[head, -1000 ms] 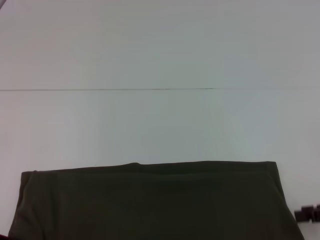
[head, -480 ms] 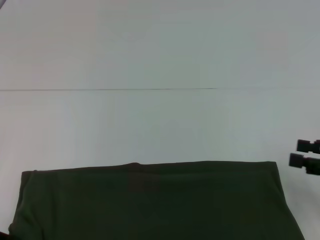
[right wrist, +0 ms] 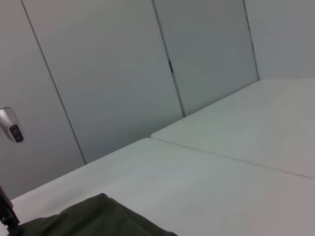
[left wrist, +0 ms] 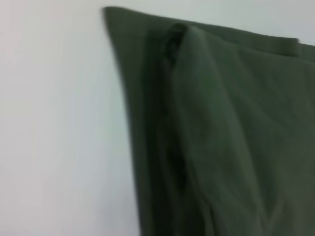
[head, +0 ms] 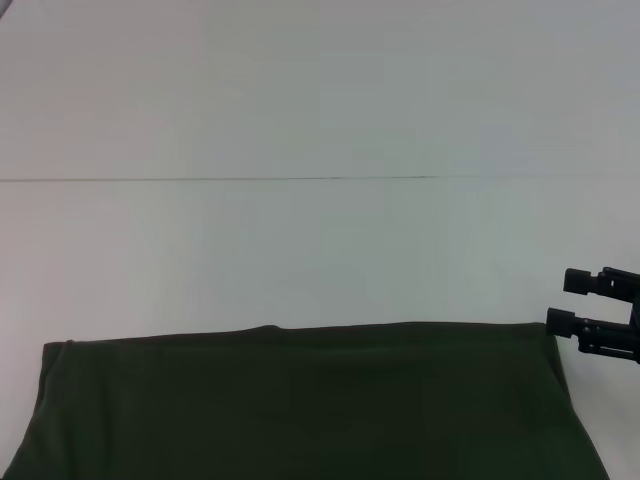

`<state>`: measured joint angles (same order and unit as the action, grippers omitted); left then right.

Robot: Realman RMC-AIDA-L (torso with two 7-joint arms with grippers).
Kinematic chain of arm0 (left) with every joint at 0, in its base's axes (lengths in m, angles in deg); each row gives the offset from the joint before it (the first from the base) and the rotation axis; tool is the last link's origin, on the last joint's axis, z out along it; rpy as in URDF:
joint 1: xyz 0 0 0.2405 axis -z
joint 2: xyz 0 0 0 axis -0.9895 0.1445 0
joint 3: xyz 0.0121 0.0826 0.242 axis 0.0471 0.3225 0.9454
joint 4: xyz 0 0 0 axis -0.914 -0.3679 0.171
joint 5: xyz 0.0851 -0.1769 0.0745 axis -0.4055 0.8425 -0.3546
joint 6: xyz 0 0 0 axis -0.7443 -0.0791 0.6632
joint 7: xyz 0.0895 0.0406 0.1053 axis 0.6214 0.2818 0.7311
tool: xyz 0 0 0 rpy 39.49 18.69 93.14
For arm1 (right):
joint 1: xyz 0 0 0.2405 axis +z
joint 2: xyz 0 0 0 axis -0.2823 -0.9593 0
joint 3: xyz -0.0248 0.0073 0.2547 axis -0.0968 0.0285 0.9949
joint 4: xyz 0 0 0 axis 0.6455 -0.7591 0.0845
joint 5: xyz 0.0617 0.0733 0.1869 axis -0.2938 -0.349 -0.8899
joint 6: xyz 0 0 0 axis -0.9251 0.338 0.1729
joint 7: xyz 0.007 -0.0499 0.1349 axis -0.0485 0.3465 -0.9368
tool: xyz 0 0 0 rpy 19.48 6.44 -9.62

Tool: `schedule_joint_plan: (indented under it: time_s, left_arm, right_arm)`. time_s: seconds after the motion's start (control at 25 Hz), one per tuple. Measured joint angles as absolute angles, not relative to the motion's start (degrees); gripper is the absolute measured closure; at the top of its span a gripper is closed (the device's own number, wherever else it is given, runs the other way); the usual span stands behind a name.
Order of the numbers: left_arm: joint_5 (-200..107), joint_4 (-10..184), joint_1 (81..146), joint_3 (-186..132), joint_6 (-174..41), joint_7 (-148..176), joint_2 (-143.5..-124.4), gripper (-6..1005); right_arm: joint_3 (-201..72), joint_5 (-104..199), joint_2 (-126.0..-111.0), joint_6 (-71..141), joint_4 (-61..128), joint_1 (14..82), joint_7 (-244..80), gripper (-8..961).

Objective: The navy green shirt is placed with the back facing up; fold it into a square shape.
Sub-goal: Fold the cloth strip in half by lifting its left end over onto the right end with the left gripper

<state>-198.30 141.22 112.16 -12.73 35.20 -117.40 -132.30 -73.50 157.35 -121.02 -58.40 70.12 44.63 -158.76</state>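
Note:
The navy green shirt (head: 300, 405) lies flat on the white table, filling the near part of the head view, with its straight far edge running left to right. My right gripper (head: 560, 300) hovers just off the shirt's far right corner, open, with nothing between its fingers. The left wrist view looks down on the shirt (left wrist: 221, 137), where a raised fold of fabric runs beside one edge. In the right wrist view only a corner of the shirt (right wrist: 98, 219) shows. My left gripper is out of view.
A thin seam (head: 220, 180) crosses the white table (head: 320, 250) beyond the shirt. Grey wall panels (right wrist: 108, 73) stand behind the table, with a small silver fitting (right wrist: 11, 125) on one.
My right gripper has come up from the lower right corner of the head view and moved inward, to beside the shirt's far right corner. The shirt has not moved.

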Motion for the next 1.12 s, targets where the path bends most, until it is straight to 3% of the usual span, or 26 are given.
schedule_joint_plan:
  time_s: [0.12, 0.28, 0.56, 0.76, 0.92, 1.12]
  left_arm:
    - [-198.34, 141.62, 111.60, -12.74, 35.21, -118.23, -132.32, 740]
    - [-198.37, 142.19, 111.10, -14.92, 34.29, -118.81, -132.30, 611]
    - [-196.55, 141.84, 113.39, -21.00, 32.55, -118.89, -130.70, 330]
    - [-192.64, 140.02, 115.21, -21.53, 33.60, -118.49, -129.96, 204]
    - [-190.86, 135.35, 117.24, -20.36, 35.32, -117.46, -128.91, 204]
    - [-191.17, 131.92, 118.19, -15.98, 31.79, -118.09, -129.19, 205]
  right_arm:
    - [-73.36, 156.98, -121.14, -58.03, 69.05, 44.47, -156.60, 133]
    - [-73.76, 156.70, -121.78, -58.10, 68.46, 44.08, -152.72, 133]
    - [-76.51, 157.05, -124.31, -58.76, 68.52, 42.00, -143.54, 133]
    - [-78.12, 157.06, -125.53, -57.82, 65.80, 41.20, -138.93, 133]
    - [-79.49, 157.16, -125.58, -56.31, 63.17, 41.14, -136.26, 133]
    - [-84.70, 157.21, -125.68, -52.47, 60.53, 41.72, -131.79, 133]
